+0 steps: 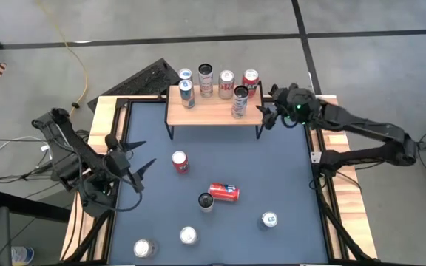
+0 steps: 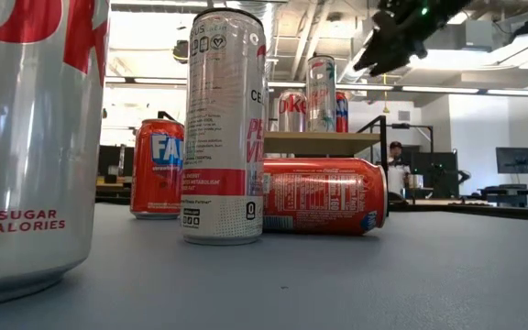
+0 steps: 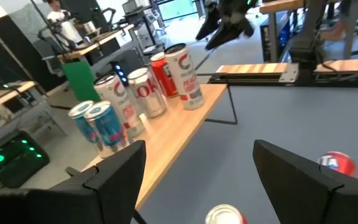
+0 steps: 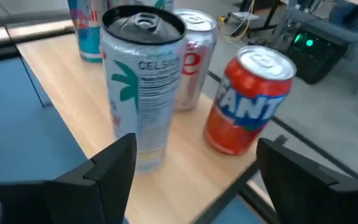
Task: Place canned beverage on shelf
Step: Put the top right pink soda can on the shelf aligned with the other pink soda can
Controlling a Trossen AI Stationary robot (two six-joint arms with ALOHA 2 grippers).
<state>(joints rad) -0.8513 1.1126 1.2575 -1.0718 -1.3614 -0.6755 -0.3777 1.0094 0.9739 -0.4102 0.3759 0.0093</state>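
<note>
The shelf (image 1: pixel 211 112), a low rack with a light wooden top and black legs, stands at the table's far side. It holds several upright cans, among them a tall white Celsius can (image 4: pixel 140 87) and an orange Fanta can (image 4: pixel 252 106) near its right end. My right gripper (image 1: pixel 265 117) is open and empty just off the shelf's right end, raised above it (image 2: pixel 390 44), with the Celsius can ahead of its fingers (image 4: pixel 194 180). My left gripper (image 1: pixel 140 176) is open and empty over the table's left side, facing the shelf (image 3: pixel 173 134).
On the dark table top stand an upright red can (image 1: pixel 180 161), a tall can (image 1: pixel 206 201) and three cans toward the near edge (image 1: pixel 188 236) (image 1: pixel 146 247) (image 1: pixel 270 219). A red can (image 1: pixel 224 192) lies on its side. Wooden rails (image 1: pixel 324 177) border the table.
</note>
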